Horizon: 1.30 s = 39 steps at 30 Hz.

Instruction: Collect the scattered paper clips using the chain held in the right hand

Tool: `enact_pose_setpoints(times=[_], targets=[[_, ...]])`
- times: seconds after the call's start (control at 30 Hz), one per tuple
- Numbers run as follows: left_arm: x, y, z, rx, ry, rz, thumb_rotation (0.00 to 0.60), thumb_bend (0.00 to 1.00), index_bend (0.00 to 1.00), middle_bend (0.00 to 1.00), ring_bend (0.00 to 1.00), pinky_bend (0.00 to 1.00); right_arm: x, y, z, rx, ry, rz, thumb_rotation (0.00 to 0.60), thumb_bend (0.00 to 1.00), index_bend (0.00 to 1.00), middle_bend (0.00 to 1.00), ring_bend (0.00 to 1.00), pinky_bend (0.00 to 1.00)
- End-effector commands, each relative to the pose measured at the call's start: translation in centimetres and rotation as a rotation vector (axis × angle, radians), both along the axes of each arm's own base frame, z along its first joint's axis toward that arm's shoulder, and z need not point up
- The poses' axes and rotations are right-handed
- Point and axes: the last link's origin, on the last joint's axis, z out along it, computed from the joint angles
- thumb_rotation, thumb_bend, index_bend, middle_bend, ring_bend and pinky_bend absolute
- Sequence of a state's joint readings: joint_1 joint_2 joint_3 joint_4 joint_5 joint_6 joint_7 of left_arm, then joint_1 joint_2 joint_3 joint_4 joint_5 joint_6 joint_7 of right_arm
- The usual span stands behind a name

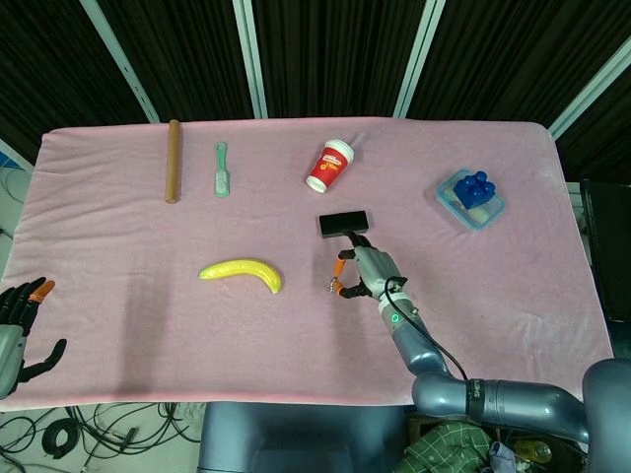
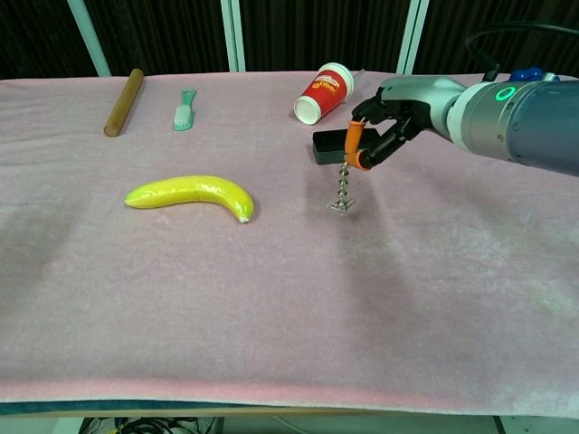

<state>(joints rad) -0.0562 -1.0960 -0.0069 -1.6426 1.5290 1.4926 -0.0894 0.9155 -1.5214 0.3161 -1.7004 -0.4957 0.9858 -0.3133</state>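
Note:
My right hand [image 2: 384, 133] [image 1: 365, 270] hovers over the middle of the pink cloth and pinches the top of a short beaded metal chain [image 2: 343, 185]. The chain hangs straight down, and a small cluster of paper clips [image 2: 341, 208] [image 1: 332, 287] clings to its lower end, at or just above the cloth. I see no other loose clips on the cloth. My left hand [image 1: 20, 325] rests off the table's near left corner in the head view, fingers apart and holding nothing.
A yellow banana [image 2: 193, 193] lies left of the chain. A black box [image 2: 327, 146] sits just behind my right hand, with a tipped red paper cup [image 2: 323, 92] beyond it. A wooden rod [image 1: 174, 160], a green brush [image 1: 222, 168] and a blue tub [image 1: 469, 198] lie farther back.

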Motion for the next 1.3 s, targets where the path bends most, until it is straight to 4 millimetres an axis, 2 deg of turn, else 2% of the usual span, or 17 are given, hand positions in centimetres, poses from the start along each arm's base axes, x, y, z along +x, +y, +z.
enact_pose_setpoints(times=[0.03, 0.63, 0.9, 1.3], targets=[[0.0, 0.0, 0.0, 0.001, 0.000, 0.001, 0.600, 0.36, 0.10, 0.04, 0.00, 0.00, -0.6, 0.2, 0.5, -0.004, 0.008, -0.004, 0.600, 0.41, 0.67, 0.00, 0.00, 0.17], [0.1, -0.1, 0.0, 0.003, 0.005, -0.002, 0.600, 0.36, 0.10, 0.04, 0.00, 0.00, -5.1, 0.3, 3.7, -0.034, 0.075, -0.075, 0.600, 0.41, 0.68, 0.00, 0.00, 0.17], [0.1, -0.1, -0.1, 0.004, 0.006, -0.001, 0.600, 0.36, 0.10, 0.04, 0.00, 0.00, -6.3, 0.3, 3.5, -0.023, 0.077, -0.101, 0.600, 0.41, 0.68, 0.00, 0.00, 0.17], [0.1, -0.1, 0.0, 0.003, 0.004, -0.002, 0.600, 0.36, 0.10, 0.04, 0.00, 0.00, -6.2, 0.0, 2.4, -0.011, 0.074, -0.099, 0.600, 0.42, 0.68, 0.00, 0.00, 0.17]])
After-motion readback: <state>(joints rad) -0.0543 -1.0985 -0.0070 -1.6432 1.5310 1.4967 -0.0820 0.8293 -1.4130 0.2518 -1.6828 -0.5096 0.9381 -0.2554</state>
